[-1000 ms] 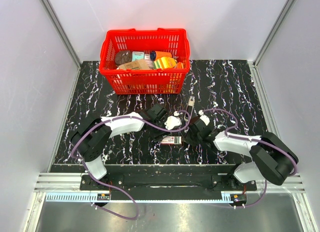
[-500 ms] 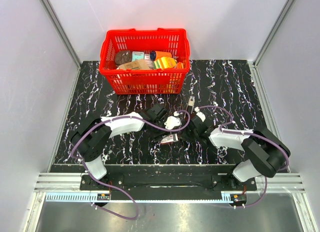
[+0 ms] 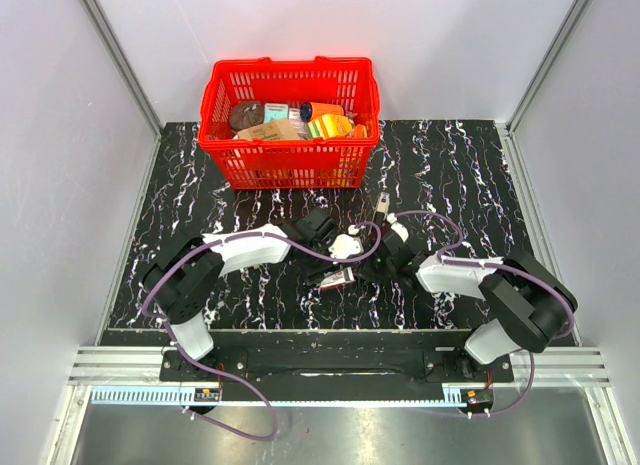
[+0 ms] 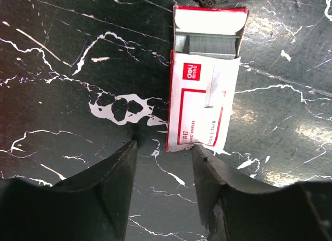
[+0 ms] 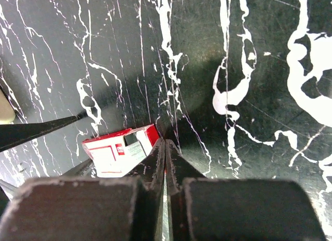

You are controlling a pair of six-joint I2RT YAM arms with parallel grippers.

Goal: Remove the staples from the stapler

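Observation:
The stapler (image 3: 382,206), slim and dark with a pale strip, lies on the black marble table behind both grippers; neither wrist view shows it. A white-and-red staple box (image 3: 338,278) lies open, with grey staples showing in its far end (image 4: 207,44). My left gripper (image 4: 163,147) is open and empty, low over the table, its jaws just short of the box's near end (image 4: 199,106). My right gripper (image 5: 165,145) is shut, with only a thin pale sliver between its fingers. Its tips are right beside the box's red end (image 5: 150,133).
A red basket (image 3: 290,167) full of packaged goods stands at the back of the table. The two grippers (image 3: 330,257) (image 3: 372,265) sit close together around the box. Grey walls and metal rails bound the table on both sides.
My right gripper has moved left up to the staple box. The box has shifted slightly left and turned a little. The left arm has barely moved.

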